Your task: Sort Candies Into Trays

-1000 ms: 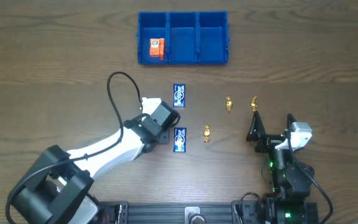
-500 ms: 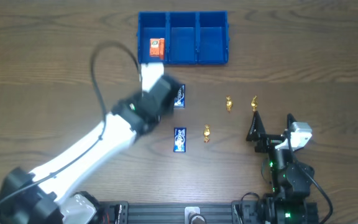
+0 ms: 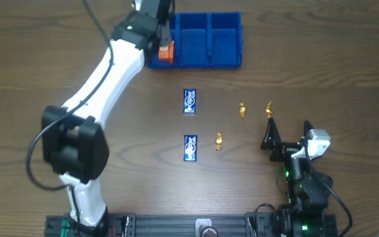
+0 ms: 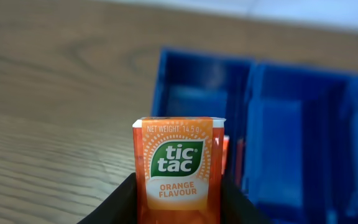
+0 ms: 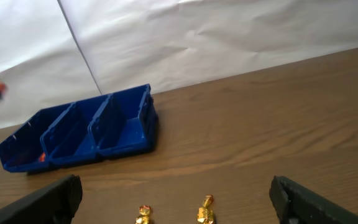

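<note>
Just short of the left bin (image 4: 188, 99) of the blue plastic three-compartment tray (image 4: 291, 137), left end effector (image 4: 178, 199) pinches an upright orange plastic mint box (image 4: 178, 162). The bin lies straight ahead, second orange box (image 3: 166, 52) inside. Right end effector (image 3: 287, 122) spread, well apart from tray.

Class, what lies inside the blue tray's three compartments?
The middle and right compartments of the blue tray show bare blue floor. The left one holds an orange box; the left arm covers the rest of that compartment.
</note>
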Controlling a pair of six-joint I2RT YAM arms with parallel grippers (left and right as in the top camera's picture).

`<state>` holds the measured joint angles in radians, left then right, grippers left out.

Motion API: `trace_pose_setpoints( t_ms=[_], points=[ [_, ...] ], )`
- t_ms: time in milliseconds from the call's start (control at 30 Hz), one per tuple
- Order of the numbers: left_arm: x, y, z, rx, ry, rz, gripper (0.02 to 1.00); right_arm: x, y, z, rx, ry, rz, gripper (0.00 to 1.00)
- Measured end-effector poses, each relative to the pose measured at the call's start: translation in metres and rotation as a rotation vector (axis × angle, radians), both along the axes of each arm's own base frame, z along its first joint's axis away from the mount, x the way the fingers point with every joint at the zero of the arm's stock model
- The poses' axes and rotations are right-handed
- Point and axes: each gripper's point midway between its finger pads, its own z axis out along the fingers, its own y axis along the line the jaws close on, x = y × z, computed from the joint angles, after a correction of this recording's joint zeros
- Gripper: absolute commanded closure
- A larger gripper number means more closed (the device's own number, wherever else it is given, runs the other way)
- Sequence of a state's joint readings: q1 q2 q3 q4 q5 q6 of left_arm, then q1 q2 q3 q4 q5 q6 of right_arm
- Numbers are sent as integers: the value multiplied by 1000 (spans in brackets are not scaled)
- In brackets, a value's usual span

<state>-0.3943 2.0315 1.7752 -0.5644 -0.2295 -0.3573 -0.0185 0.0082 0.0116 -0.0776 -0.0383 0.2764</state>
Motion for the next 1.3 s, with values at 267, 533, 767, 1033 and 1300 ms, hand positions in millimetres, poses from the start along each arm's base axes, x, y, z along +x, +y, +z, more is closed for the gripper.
trace_pose_setpoints(
  t_ms=[267,533,767,1033,1300],
  points=[
    [7,-11,-17,-31,16,-27,735,0,0,0,0,0,0,3],
    [8,-13,-16,-30,12,-50,730,0,0,0,0,0,0,3],
    [8,-15,-17,-1,14,-99,689,0,0,0,0,0,0,3],
    [10,-6,-17,5,17,-99,248,0,0,0,0,0,0,3],
    [-8,29,48,-15,-95,-44,198,0,0,0,0,0,0,3]
  ],
)
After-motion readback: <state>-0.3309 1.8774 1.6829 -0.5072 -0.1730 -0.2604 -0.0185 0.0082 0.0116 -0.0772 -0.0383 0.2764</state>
